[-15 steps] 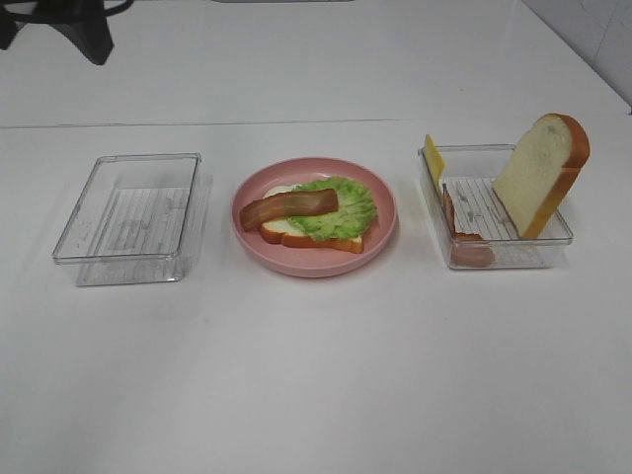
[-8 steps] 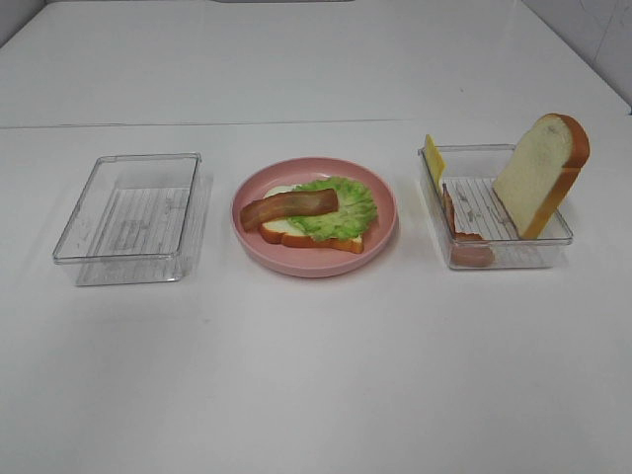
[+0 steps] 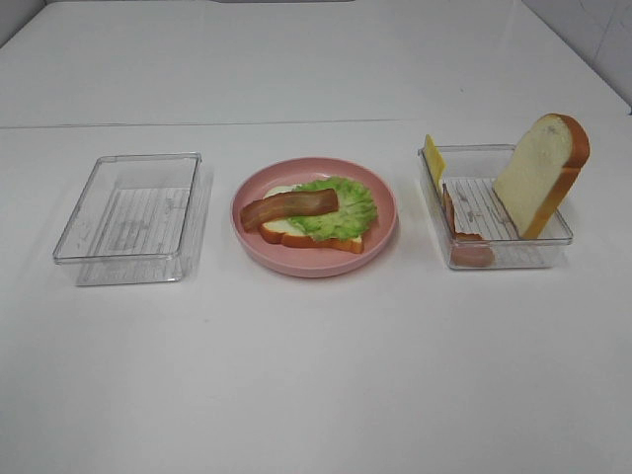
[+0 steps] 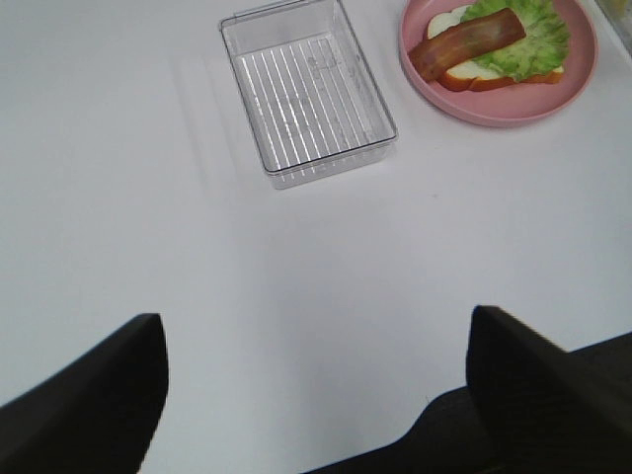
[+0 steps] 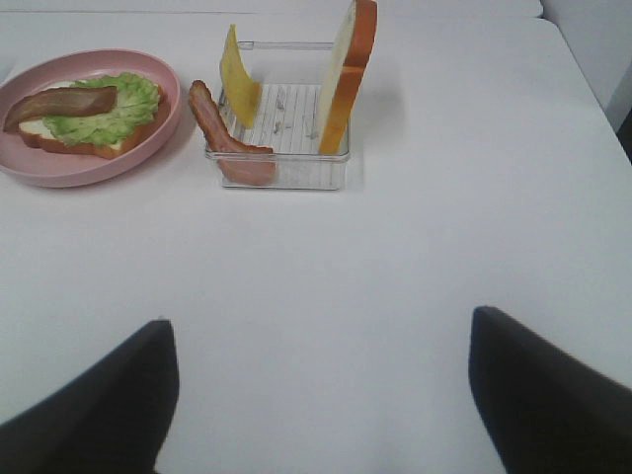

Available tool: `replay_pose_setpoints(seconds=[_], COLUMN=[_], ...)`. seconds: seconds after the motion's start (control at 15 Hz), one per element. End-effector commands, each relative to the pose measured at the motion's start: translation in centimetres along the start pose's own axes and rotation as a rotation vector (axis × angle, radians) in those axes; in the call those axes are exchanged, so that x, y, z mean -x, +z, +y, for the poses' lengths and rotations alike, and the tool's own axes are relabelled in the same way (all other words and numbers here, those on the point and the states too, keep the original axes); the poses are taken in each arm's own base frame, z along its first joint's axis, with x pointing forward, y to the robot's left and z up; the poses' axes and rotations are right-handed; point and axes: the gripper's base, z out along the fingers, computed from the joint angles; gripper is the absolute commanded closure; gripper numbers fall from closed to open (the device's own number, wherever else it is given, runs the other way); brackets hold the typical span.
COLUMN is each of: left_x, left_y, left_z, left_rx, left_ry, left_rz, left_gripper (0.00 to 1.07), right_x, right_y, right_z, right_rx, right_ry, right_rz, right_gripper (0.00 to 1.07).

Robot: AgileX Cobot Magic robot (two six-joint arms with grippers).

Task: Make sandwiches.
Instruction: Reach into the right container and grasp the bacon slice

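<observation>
On the pink plate (image 3: pixel 316 267) in the middle lies a bread slice (image 3: pixel 279 230) with green lettuce (image 3: pixel 348 209) on it and a bacon strip (image 3: pixel 288 207) across the top. The right-hand clear tray (image 3: pixel 504 255) holds a yellow cheese square (image 3: pixel 433 156), another bacon strip (image 3: pixel 454 222) and a second bread slice (image 3: pixel 538 173) leaning upright. Neither arm shows in the high view. My left gripper (image 4: pixel 316 395) is open over bare table, short of the tray and plate. My right gripper (image 5: pixel 321 395) is open too, well back from the food tray (image 5: pixel 286 173).
An empty clear tray (image 3: pixel 128 212) sits left of the plate and also shows in the left wrist view (image 4: pixel 306 94). The white table has a seam line running across behind the trays.
A dark part of an arm that showed in the far left corner of the high view one second ago has gone out of view. The food and trays have not moved.
</observation>
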Motion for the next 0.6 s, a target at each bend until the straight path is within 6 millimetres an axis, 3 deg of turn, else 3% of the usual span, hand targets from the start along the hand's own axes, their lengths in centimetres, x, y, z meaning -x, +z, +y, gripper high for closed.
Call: replay_pose_setpoints(seconds=[0.07,0.4,0.6], left_x=[-3.8,-8.9,-10.8], left_y=[-0.9,-1.3,-1.6], left_z=[0.6,1.3,1.4], left_rx=[0.005,-0.006,-0.037], left_ry=[-0.002,0.017,0.072], left_rz=[0.006,-0.1,-0.285], left_gripper=[0.27,0.27,0.27], right_x=[0.0,0.0,2.1], right_y=[-0.1,-0.1,1.1], right_z=[0.0,0.0,-0.2], right_rx=[-0.007,-0.007,-0.005], right_ry=[-0.005,-0.005,0.009], right_rz=[-0.023,-0.02,0.032], right_gripper=[0.31,0.31,0.31])
